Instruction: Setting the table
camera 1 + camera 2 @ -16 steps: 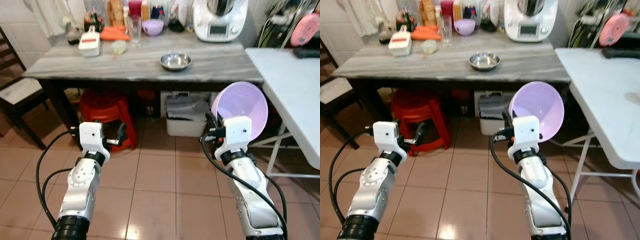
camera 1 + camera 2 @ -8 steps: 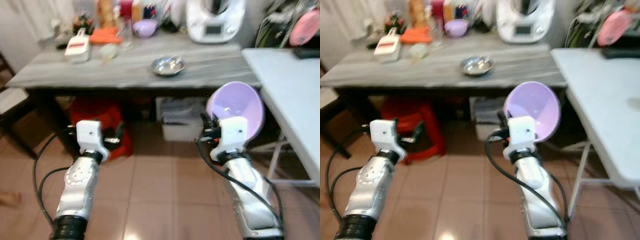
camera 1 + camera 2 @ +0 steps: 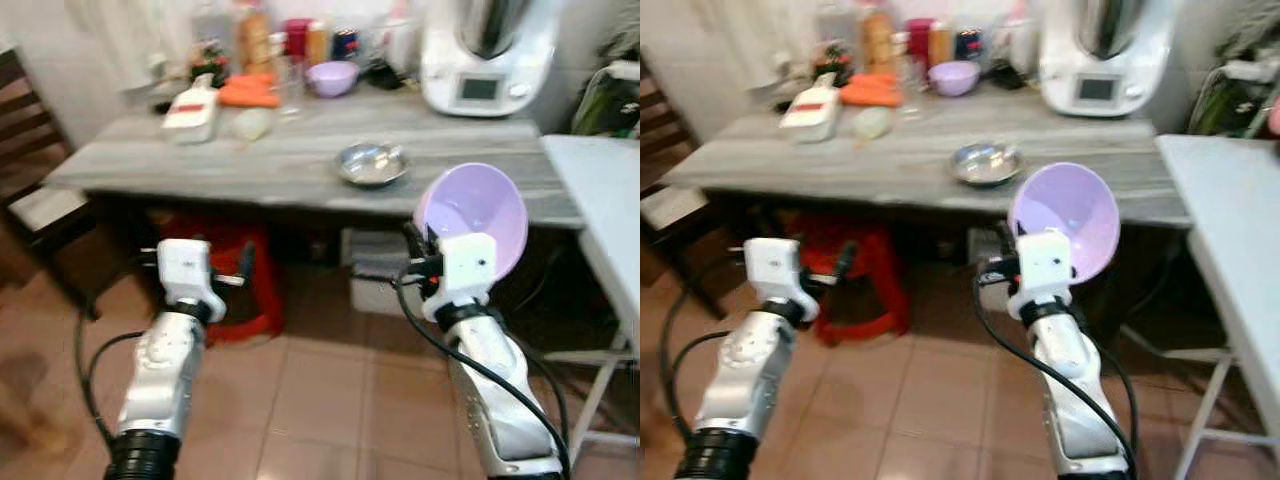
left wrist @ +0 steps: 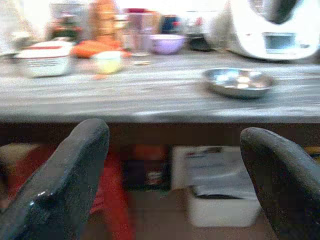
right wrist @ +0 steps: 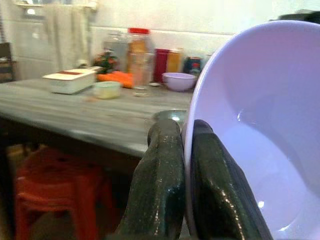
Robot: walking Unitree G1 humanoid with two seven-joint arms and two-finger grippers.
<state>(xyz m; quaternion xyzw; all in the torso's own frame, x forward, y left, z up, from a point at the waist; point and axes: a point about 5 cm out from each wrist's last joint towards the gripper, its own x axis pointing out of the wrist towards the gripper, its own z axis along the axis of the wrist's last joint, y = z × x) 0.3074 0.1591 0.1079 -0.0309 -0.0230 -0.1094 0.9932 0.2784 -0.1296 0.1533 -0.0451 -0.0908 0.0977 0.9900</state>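
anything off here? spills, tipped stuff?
No spills or damage visible. The right gripper pinches the purple bowl by its rim, tilted on edge, short of the table. The steel bowl sits upright. Left gripper open, empty.

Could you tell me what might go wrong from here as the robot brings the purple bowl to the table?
The right end effector pinches the purple bowl by its rim alone, tilted on edge, so it may slip or swing as the robot walks. The bowl sits higher than the grey table edge but could knock against it if lowered too soon. The steel bowl lies near that edge, in the likely path.
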